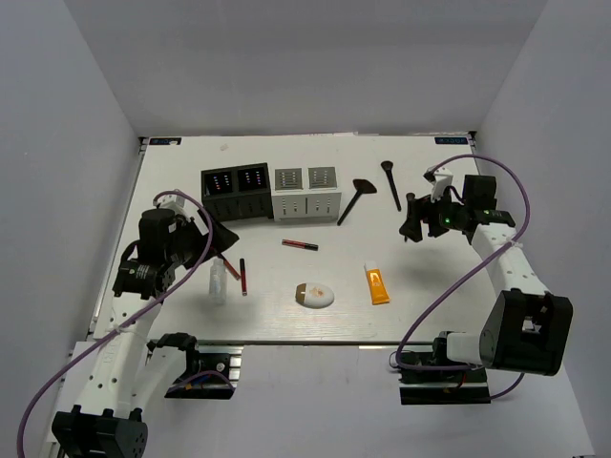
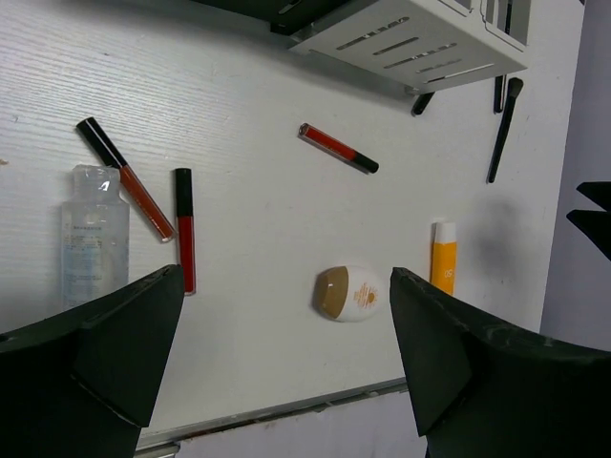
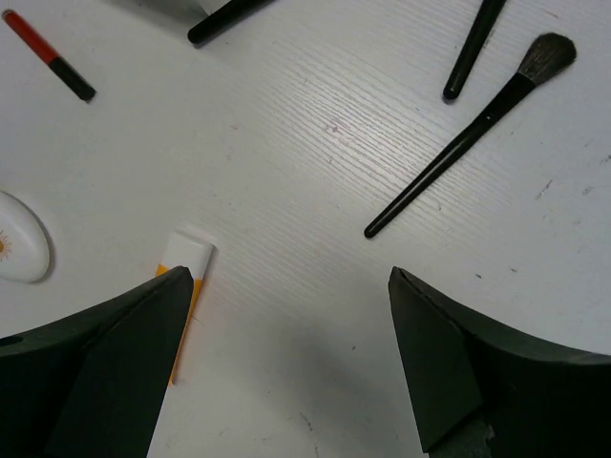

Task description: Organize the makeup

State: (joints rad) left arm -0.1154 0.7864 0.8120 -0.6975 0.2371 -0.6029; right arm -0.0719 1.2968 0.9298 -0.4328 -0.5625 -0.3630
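Note:
The makeup lies loose on the white table (image 1: 430, 296). A clear bottle (image 1: 218, 283) and two red-black lip sticks (image 1: 242, 277) lie at the left, and a third lip stick (image 1: 300, 245) lies mid-table. A white oval compact (image 1: 315, 295) and an orange white-capped tube (image 1: 377, 283) lie near the front. Black brushes (image 1: 391, 183) lie at the back right. My left gripper (image 1: 215, 239) hovers open and empty; its wrist view shows the bottle (image 2: 94, 239) and compact (image 2: 349, 293). My right gripper (image 1: 415, 224) hovers open and empty; its wrist view shows the tube (image 3: 186, 277) and a brush (image 3: 468, 134).
A black slotted organizer (image 1: 236, 193) and a white one (image 1: 307, 194) stand side by side at the back middle. A wide-headed brush (image 1: 351, 202) lies just right of the white box. White walls enclose the table. The front edge runs just below the compact.

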